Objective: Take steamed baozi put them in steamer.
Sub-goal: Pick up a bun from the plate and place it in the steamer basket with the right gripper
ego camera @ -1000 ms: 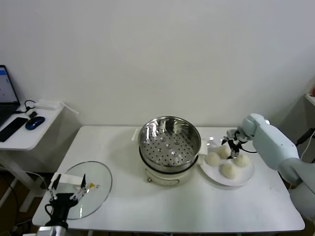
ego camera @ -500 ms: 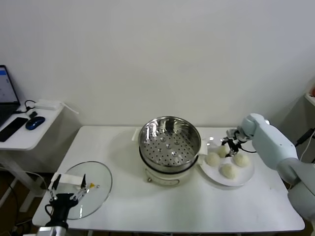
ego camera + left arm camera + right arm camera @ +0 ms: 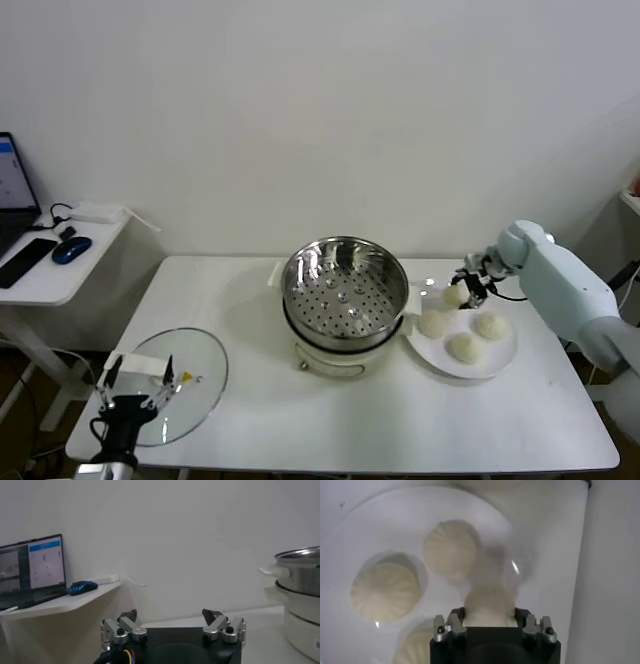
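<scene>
The steamer, a shiny steel pot with a perforated bottom on a cream base, stands mid-table and is empty. My right gripper is shut on one steamed baozi and holds it just above the far edge of the white plate. Three other baozi lie on the plate. In the right wrist view the held baozi sits between the jaws of the right gripper, with the other baozi below on the plate. My left gripper is open and parked at the front left.
A glass lid lies flat at the table's front left, under my left gripper. The steamer's side shows in the left wrist view. A side desk with laptop and mouse stands to the left.
My right gripper has closed on a baozi and lifted it up off the plate. The left arm has not moved.
</scene>
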